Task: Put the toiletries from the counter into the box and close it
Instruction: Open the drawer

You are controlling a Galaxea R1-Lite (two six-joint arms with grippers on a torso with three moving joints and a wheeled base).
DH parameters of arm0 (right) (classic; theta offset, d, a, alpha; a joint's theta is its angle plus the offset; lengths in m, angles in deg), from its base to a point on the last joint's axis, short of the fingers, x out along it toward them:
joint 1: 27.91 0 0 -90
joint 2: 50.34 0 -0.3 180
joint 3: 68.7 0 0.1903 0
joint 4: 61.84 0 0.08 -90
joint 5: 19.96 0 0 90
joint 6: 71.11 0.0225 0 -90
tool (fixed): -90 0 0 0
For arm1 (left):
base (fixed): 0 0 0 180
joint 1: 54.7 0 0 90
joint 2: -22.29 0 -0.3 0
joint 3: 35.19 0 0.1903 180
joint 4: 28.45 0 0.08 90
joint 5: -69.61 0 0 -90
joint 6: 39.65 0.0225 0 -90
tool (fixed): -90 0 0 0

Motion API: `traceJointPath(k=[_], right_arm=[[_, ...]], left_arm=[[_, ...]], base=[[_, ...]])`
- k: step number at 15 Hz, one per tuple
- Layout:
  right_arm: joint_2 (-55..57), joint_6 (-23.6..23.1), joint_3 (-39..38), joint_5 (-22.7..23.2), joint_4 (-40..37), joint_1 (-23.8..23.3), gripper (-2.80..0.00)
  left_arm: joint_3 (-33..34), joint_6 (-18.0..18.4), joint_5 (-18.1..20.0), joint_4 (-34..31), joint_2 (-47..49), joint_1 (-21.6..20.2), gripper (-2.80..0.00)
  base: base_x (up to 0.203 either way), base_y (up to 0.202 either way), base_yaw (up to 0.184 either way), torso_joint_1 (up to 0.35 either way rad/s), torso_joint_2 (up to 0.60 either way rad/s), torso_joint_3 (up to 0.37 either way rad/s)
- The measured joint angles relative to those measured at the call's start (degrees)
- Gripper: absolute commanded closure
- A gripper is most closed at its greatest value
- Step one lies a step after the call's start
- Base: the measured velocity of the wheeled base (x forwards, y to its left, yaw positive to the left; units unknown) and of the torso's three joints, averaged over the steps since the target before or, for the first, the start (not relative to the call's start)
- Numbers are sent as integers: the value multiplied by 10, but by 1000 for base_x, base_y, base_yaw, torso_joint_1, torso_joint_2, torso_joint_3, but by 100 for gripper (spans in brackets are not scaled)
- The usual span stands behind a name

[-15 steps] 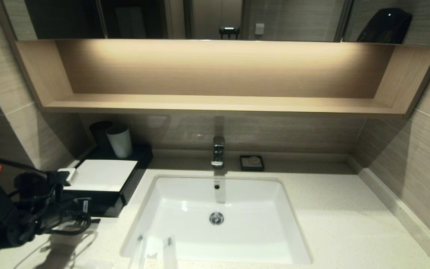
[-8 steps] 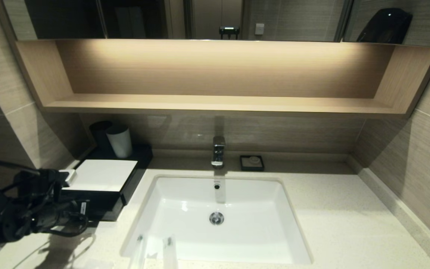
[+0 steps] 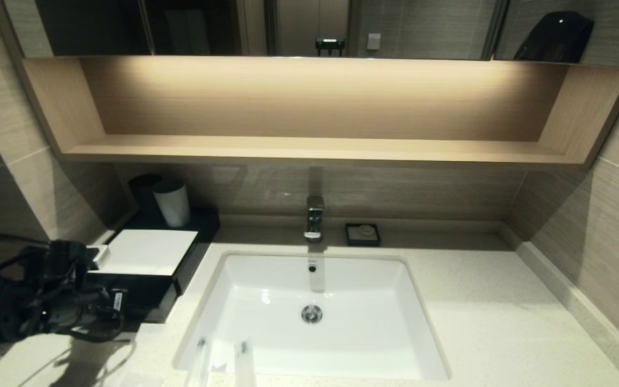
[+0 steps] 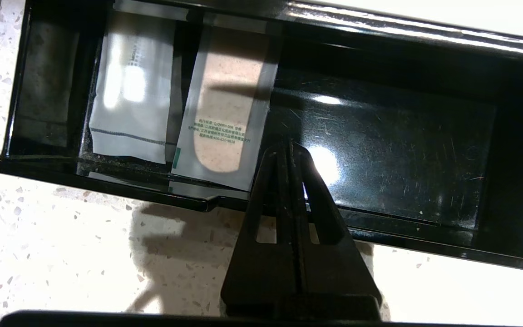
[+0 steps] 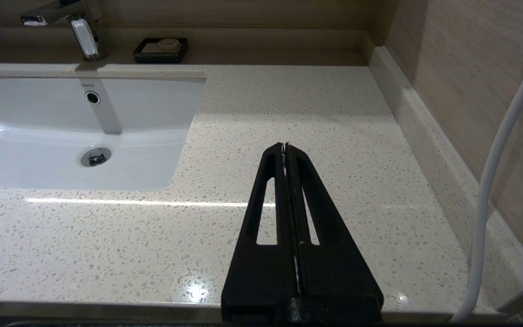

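Note:
The black box with the white top (image 3: 148, 251) stands on the counter (image 3: 492, 322) left of the white basin (image 3: 374, 301). Its front drawer (image 4: 107, 188) is pulled out. Inside lie a white packet (image 4: 130, 91) and a clear packet with a beige oval piece (image 4: 225, 113); the rest of the drawer floor is bare. My left gripper (image 4: 288, 145) is shut, its tips just inside the drawer's front wall; it also shows in the head view (image 3: 120, 310). Two long narrow clear packets (image 3: 200, 363) (image 3: 243, 363) lie at the basin's front rim. My right gripper (image 5: 285, 146) is shut and empty above the counter right of the basin.
A white cup (image 3: 171, 202) and a black cup (image 3: 143, 191) stand behind the box. The tap (image 3: 314, 217) and a small black dish (image 3: 362, 234) are at the back. A wooden shelf (image 3: 315, 148) runs above. A white cable (image 5: 497, 159) hangs by the right wall.
My left gripper has drawn back toward the front left, and the drawer's front has come a little further out of the box. The right arm has not moved.

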Motion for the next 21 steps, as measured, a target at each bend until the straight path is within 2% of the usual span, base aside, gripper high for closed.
traceJointPath(k=[5, 21], right_arm=[[0, 0, 0, 0, 0, 0, 0], [0, 0, 0, 0, 0, 0, 0]], left_arm=[[-20, 0, 0, -85, -24, -1, 0], [-22, 22, -12, -173, -55, -1, 0]], base=[[0, 0, 0, 0, 0, 0], [0, 0, 0, 0, 0, 0]])
